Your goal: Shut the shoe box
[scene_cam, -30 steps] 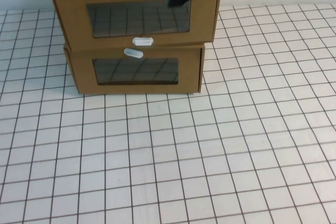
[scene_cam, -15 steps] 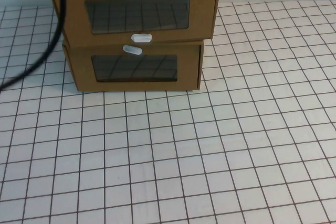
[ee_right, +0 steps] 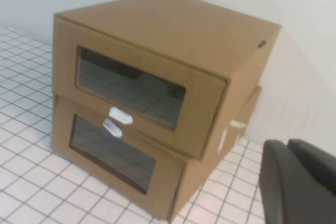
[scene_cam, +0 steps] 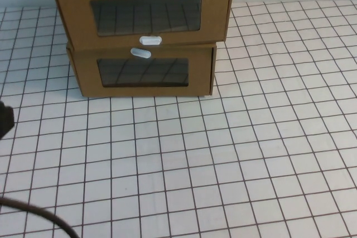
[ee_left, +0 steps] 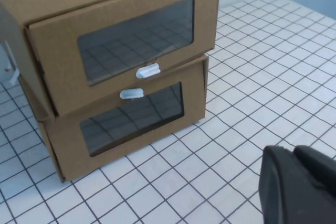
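The shoe box [scene_cam: 142, 12] is the upper of two stacked brown cardboard boxes, with a clear window and a white oval tab [scene_cam: 150, 40] below it. Its drawer front [ee_right: 142, 90] sits about level with the box's front edge. In the left wrist view my left gripper [ee_left: 291, 150] hovers over the grid mat in front of the stack, well apart from it, fingers together and holding nothing. The right wrist view shows my right gripper [ee_right: 287, 142] off the stack's right side, also shut and empty. The high view shows neither gripper's fingertips.
The lower box [scene_cam: 144, 73] has its white tab [scene_cam: 140, 54] above its window. A dark part of the left arm [scene_cam: 4, 120] shows at the left edge, and a black cable [scene_cam: 39, 215] crosses the near left corner. A white grid mat [scene_cam: 223, 160] covers the table.
The dark arm over the upper box's top right corner has withdrawn out of the high view. A cable swept across the left side; a dark arm part now sits at the left edge.
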Available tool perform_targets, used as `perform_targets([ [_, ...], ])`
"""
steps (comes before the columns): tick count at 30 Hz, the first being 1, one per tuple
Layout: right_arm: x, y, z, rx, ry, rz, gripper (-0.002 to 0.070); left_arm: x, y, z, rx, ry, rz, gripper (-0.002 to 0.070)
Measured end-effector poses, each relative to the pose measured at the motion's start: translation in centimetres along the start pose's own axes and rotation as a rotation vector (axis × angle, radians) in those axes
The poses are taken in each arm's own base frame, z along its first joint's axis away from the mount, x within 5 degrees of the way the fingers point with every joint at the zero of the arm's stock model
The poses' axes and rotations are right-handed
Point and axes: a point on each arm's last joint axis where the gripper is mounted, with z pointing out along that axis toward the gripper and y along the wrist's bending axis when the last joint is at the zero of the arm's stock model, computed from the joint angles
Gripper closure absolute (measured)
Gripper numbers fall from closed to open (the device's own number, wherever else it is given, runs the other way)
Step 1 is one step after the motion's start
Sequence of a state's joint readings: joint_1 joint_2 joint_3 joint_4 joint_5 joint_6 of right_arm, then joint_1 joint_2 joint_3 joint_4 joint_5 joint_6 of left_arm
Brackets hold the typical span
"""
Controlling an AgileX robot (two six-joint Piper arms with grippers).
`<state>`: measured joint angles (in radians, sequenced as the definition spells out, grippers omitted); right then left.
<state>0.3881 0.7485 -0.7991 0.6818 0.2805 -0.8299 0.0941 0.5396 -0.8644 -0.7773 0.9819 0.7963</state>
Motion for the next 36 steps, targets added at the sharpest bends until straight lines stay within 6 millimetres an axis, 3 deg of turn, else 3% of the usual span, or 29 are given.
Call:
perform_targets([
  [6, 3.7, 1.1, -3.4, 0.017, -0.017, 0.003, 0.0689, 4.2, -1.9, -1.2, -0.048, -0.072, -0.048, 0.0679],
  [11, 5.0, 1.7, -5.4, 0.027, -0.059, -0.003, 0.0689, 5.9, -3.7, -2.9, -0.072, -0.162, -0.030, 0.0679],
  [16, 5.1, 1.8, -6.0, 0.029, -0.079, -0.005, 0.0689, 6.1, -4.2, -3.8, -0.102, -0.231, -0.006, 0.0679],
  [36, 6.1, 2.8, -6.1, -0.082, 0.023, -0.008, 0.0689, 6.1, -3.9, -3.8, -0.143, -0.231, 0.037, 0.0679],
])
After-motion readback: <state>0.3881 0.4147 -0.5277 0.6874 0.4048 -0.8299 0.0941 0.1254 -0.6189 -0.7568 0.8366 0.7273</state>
